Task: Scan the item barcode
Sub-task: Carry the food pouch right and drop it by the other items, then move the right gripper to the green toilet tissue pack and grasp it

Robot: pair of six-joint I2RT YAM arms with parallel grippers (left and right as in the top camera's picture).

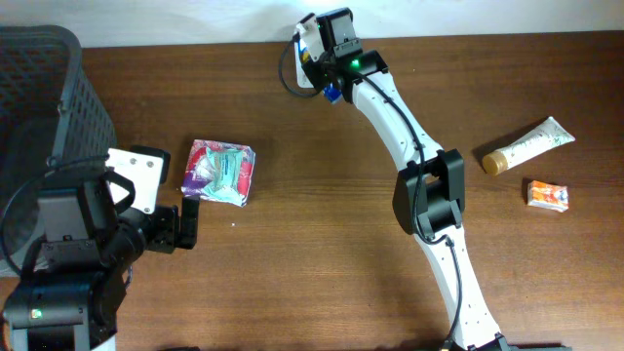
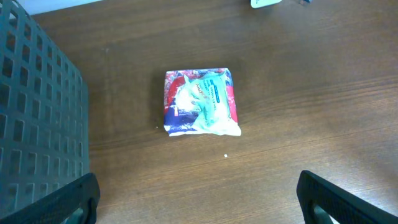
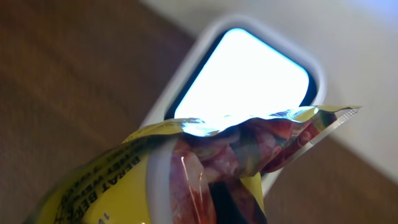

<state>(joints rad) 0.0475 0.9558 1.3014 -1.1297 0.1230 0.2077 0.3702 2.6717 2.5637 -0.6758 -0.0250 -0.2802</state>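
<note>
Tabletop (image 1: 322,224): brown wood is being used as the working surface, and the scanner (image 3: 249,81) at its far edge is being taken as the reference for every place below.
Basket (image 1: 39,97): a dark mesh bin is being stationed well to the left of the scanner, probably to receive finished goods.
Right arm (image 1: 409,136): it is being stretched right up to the scanner so that its load is being brought before the lit window.
Left arm (image 1: 68,253): it is being held far left of the scanner and nearer the front, clear of the right arm.
Left jaws: they are being held fully spread and empty, apparently readied for a pick.
Pink-and-teal packet (image 1: 219,173): it is being left flat, left of the scanner, just ahead of the left jaws and untouched.
Tube (image 1: 526,148): it is being left lying well right of the scanner.
Yellow packet (image 3: 112,180): the item in hand is being presented directly before the scanner window, its crinkled top edge overlapping the glow; whether the barcode is being faced to the window cannot be told.
Right jaws: they are being clenched on the yellow packet.
Orange box (image 1: 547,195): it is being left farthest right of the scanner.
</note>
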